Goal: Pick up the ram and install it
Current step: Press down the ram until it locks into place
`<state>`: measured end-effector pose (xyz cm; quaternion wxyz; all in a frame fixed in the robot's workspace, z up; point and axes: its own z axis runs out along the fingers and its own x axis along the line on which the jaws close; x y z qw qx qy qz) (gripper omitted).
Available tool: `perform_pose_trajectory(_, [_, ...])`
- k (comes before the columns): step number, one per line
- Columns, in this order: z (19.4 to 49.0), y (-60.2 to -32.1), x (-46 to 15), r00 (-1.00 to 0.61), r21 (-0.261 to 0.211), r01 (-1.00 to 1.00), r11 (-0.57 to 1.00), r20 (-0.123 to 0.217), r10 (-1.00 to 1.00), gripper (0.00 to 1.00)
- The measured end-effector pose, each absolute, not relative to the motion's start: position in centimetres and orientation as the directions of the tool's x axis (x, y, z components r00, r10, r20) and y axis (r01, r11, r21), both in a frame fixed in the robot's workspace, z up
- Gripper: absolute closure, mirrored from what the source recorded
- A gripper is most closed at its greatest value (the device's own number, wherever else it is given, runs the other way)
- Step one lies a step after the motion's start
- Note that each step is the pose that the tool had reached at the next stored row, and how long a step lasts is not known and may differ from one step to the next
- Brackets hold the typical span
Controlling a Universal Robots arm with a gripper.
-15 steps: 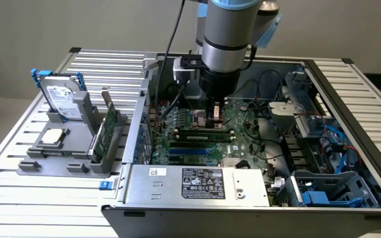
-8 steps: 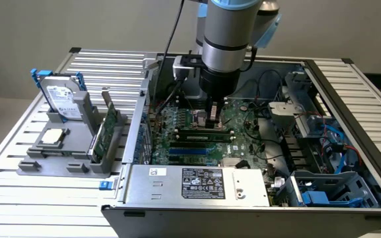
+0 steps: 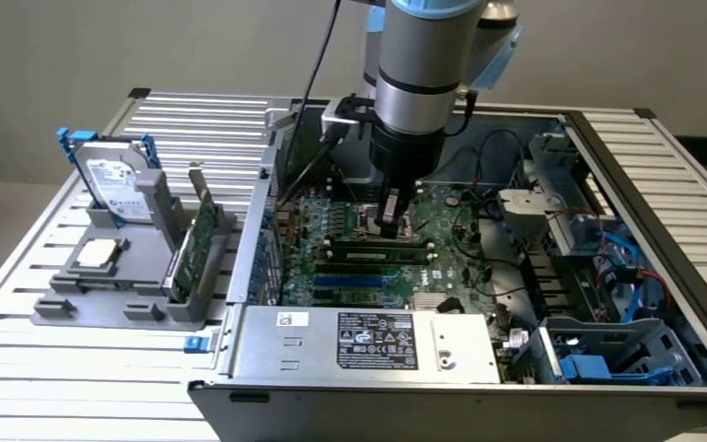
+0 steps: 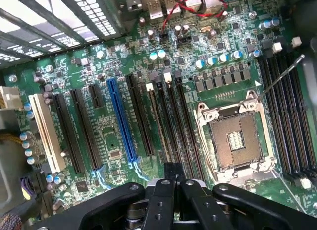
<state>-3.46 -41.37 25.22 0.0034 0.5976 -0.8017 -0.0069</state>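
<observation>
Counter [image 3: 34, 368] is slatted metal, with the open PC case [image 3: 246, 276] lying on it. I see the arm [image 3: 418, 64] coming straight down from the top into the case, wrist vertical, over the middle of the motherboard [image 3: 458, 267]. Tool [image 3: 390, 219] is clenched, fingers [image 4: 163, 200] pressed together, nothing visibly held between them. The ram [image 3: 378, 247] stands on edge in a memory slot, directly under the tool tips; can't tell if the tips touch it.

Room: the case wall stands near the arm on the exterior view's left, and the drive cage [image 3: 599, 249] and cables crowd the exterior view's right. The power supply [image 3: 366, 341] blocks the near edge. It is open above. In the wrist view the CPU socket [image 4: 235, 138] is just beside the slots and the blue slot [image 4: 121, 121] sits on their other side.

Outside the case, on the exterior view's left, a gray holder [image 3: 96, 304] carries a hard drive [image 3: 114, 180] and an expansion card [image 3: 200, 244], well apart from the tool.
</observation>
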Motion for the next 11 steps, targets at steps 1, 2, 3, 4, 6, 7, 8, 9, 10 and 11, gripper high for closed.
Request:
perform_pose_trajectory(1, [25.22,-41.37,-3.46,-0.302,0.015,-0.953,0.302,-0.003,-0.953,0.89])
perform_pose_trajectory(2, [25.22,-41.37,-3.46,-0.318,0.015,-0.948,0.317,-0.003,-0.948,0.89])
perform_pose_trajectory(3, [25.22,-41.37,-3.46,-0.335,0.015,-0.942,0.335,-0.003,-0.942,0.89])
perform_pose_trajectory(4, [25.22,-41.37,-3.46,-0.351,0.015,-0.936,0.350,-0.003,-0.937,0.89])
perform_pose_trajectory(6, [25.22,-41.37,-3.46,-0.382,0.015,-0.924,0.382,-0.003,-0.924,0.89])
perform_pose_trajectory(7, [25.22,-41.37,-3.46,-0.397,0.015,-0.918,0.397,-0.003,-0.918,0.89])
perform_pose_trajectory(8, [25.22,-41.37,-3.46,-0.412,0.015,-0.911,0.412,-0.003,-0.911,0.89])
perform_pose_trajectory(9, [25.22,-41.37,-3.46,-0.427,0.015,-0.904,0.427,-0.003,-0.904,0.89])
perform_pose_trajectory(10, [25.22,-41.37,-3.46,-0.443,0.015,-0.896,0.443,-0.003,-0.896,0.89])
perform_pose_trajectory(11, [25.22,-41.37,-3.46,-0.458,0.015,-0.889,0.458,-0.003,-0.889,0.89])
